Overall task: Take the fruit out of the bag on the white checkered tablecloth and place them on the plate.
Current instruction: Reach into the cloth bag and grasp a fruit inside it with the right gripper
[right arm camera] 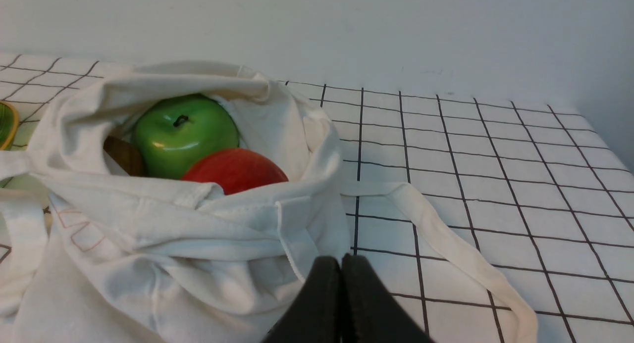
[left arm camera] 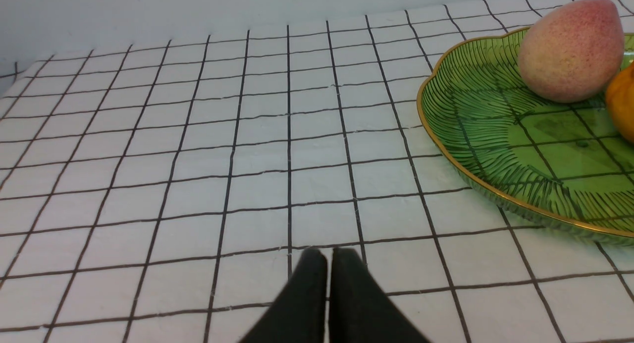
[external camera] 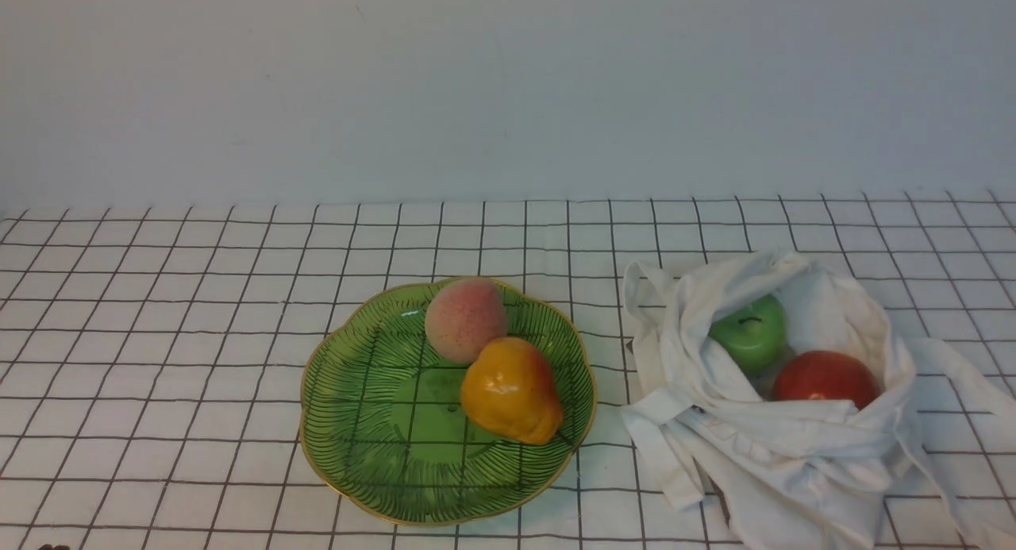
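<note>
The white checkered tablecloth (external camera: 159, 336) covers the whole counter. On its right side sits the bag (external camera: 794, 455), slumped and crumpled, its mouth gaping upward and its straps trailing over the cloth. Left of it, close but not touching in the front view, lies the plate (external camera: 357, 423), which already carries a peach (external camera: 466, 320) and a yellow-orange pear (external camera: 510, 390) leaning together toward its far right side; the near and left parts of the dish are bare.

Inside the bag's mouth the green apple (external camera: 750, 333) sits stem up toward the back, and the red apple (external camera: 825, 378) rests just beside it, nearer the front and partly hidden by a fold of cloth. Neither has been lifted out, so the job looks about half done, with the reach into the bag next.

The right fingers (right arm camera: 324, 288) are pressed together, empty, hovering well above the table, short of the bag's front wall. The left fingers (left arm camera: 309, 283) are likewise closed on nothing, over bare cloth left of the plate.

The next move likely calls for the right fingers to spread, rise over the rim and descend on an apple without snagging the fabric.
</note>
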Motion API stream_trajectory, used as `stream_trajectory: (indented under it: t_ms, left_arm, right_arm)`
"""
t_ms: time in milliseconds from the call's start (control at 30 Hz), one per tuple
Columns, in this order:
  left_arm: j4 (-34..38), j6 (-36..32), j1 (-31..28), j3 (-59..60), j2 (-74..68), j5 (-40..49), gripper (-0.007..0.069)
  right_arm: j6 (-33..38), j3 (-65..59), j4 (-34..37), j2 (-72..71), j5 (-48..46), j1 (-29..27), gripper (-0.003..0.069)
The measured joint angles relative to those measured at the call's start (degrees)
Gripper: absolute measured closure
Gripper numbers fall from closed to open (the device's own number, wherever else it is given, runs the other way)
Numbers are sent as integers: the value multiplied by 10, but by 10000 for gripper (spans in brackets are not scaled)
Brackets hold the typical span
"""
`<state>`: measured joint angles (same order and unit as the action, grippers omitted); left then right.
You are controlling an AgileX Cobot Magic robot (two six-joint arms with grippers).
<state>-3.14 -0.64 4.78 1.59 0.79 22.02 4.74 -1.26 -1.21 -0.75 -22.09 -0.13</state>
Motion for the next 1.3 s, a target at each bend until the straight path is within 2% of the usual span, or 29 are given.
stream_trajectory:
  t_ms: [67, 167, 200, 233, 267, 300, 367, 533, 700, 833, 967, 1133, 1300]
  left_arm:
    - [0, 0, 0, 0, 0, 0, 632]
    - [0, 0, 0, 0, 0, 0, 632]
    - [0, 0, 0, 0, 0, 0, 632]
    - [0, 0, 0, 0, 0, 0, 632]
    - [0, 0, 0, 0, 0, 0, 632]
    - [0, 0, 0, 0, 0, 0, 632]
    - [0, 0, 0, 0, 0, 0, 632]
    - [0, 0, 0, 0, 0, 0, 632]
    - [0, 0, 0, 0, 0, 0, 632]
    - [0, 0, 0, 0, 0, 0, 632]
    - [0, 0, 0, 0, 0, 0, 632]
    - [0, 0, 0, 0, 0, 0, 632]
    - [0, 0, 0, 0, 0, 0, 632]
  right_arm:
    - [-5, 0, 12, 0, 6, 0, 671]
    - [-39, -4, 84, 0, 48, 0, 671]
    - [-60, -4, 128, 0, 83, 0, 671]
    - [-64, -4, 136, 0, 89, 0, 671]
    - [-102, -4, 218, 0, 145, 0, 671]
    - [-106, -4, 226, 0, 145, 0, 671]
    - [-134, -4, 322, 0, 198, 0, 671]
    - [-146, -4, 381, 0, 232, 0, 671]
    - [-146, 5, 385, 0, 248, 1, 671]
    - [-128, 92, 335, 28, 171, 13, 671]
    - [-65, 289, 242, 192, -21, 15, 671]
    - [-7, 451, 193, 393, -222, 15, 671]
    - [19, 545, 179, 550, -306, 15, 669]
